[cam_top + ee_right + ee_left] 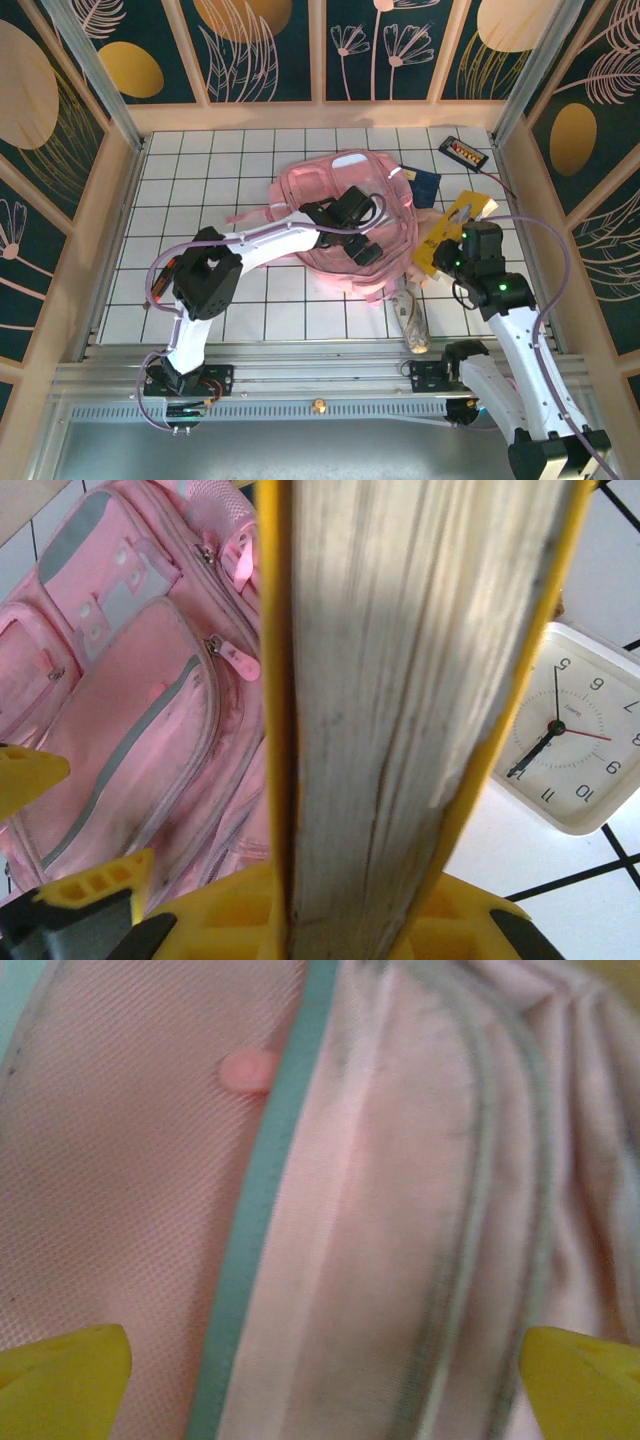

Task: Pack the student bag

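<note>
The student bag (322, 192) lies flat in the middle of the white tiled desk (200, 200), and the left gripper (360, 232) hangs just above its pink fabric with its yellow fingertips (60, 1375) spread wide apart and nothing between them. The right gripper (455, 252), just off the bag's right side, is clamped on a yellow-covered book (400, 630) held on edge, its page block facing the wrist camera. A white square clock (575, 740) lies on the desk beside the book, and the bag's zipped front pockets (130, 710) show on the book's other side.
</note>
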Robot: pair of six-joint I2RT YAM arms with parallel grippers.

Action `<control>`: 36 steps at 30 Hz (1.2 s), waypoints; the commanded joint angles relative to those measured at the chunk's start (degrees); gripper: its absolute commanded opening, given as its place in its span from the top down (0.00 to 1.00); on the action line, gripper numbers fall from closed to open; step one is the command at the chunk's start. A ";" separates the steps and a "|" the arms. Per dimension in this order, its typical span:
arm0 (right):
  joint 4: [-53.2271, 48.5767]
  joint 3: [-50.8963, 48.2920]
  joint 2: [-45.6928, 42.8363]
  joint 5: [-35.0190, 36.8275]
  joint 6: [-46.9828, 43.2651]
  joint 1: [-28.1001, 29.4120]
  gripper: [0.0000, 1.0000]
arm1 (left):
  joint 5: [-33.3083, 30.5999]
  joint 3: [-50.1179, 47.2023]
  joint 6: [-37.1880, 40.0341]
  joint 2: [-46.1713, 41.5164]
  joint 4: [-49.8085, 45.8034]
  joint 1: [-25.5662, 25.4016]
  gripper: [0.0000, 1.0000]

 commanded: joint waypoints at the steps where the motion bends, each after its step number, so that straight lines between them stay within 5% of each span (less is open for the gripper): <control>1: 5.21 -0.17 -0.63 -0.65 -0.51 -0.41 1.00 | 3.84 -1.07 -0.41 -1.89 -0.24 -0.28 0.02; 6: 5.37 -0.22 -0.71 -0.64 -0.42 -0.45 1.00 | 1.47 0.02 0.45 1.53 -1.72 -0.34 0.04; 12: 5.56 -0.01 -1.08 -2.55 -0.43 -0.48 1.00 | -10.82 7.43 0.67 10.46 -7.15 -0.25 0.20; 14: 5.68 -0.07 -1.16 -3.13 -0.19 -0.50 1.00 | -10.53 9.65 0.55 12.21 -8.07 -0.32 0.36; 16: 5.58 -0.12 -1.38 -3.77 0.27 -0.44 1.00 | -9.33 10.74 -0.19 12.46 -8.20 -0.35 0.68; 19: 5.47 0.34 -1.42 -5.13 0.59 -0.50 1.00 | -8.27 10.72 -1.65 9.94 -8.25 -0.29 0.98; 29: 7.82 1.82 -1.07 -15.93 5.21 -0.51 1.00 | -3.41 11.52 -7.81 -5.78 -6.93 3.18 1.00; 36: 24.66 -4.57 3.13 -30.04 14.53 -0.38 1.00 | -0.56 13.27 -10.96 -9.09 -7.11 6.01 1.00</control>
